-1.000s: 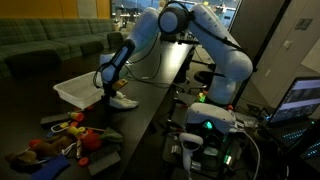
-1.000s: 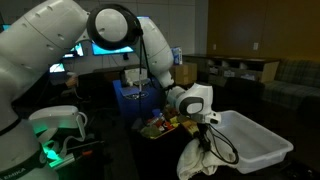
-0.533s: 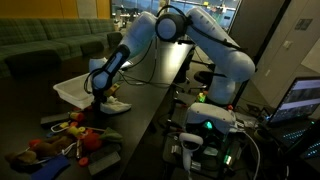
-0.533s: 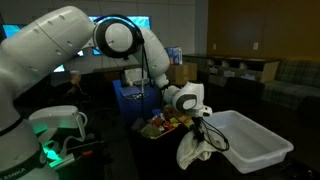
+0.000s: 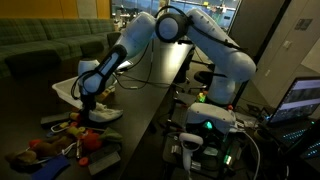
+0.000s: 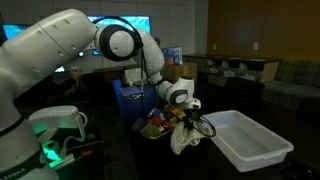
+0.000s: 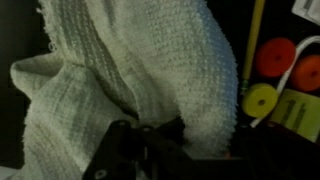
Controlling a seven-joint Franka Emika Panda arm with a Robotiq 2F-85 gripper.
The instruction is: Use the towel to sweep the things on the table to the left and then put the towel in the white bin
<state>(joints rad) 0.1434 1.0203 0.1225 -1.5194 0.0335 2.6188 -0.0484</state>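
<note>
Dim lab table (image 5: 145, 105): gripper (image 6: 188, 118), apparently clamped on the towel (image 7: 150, 60), holds it low beside toys (image 7: 275, 60) at three o'clock, for sweeping.

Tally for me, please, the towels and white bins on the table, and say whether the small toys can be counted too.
Towel: 1
White bin: 1
Small toys: heaped together, too cluttered to count
Total counted: 2
</note>
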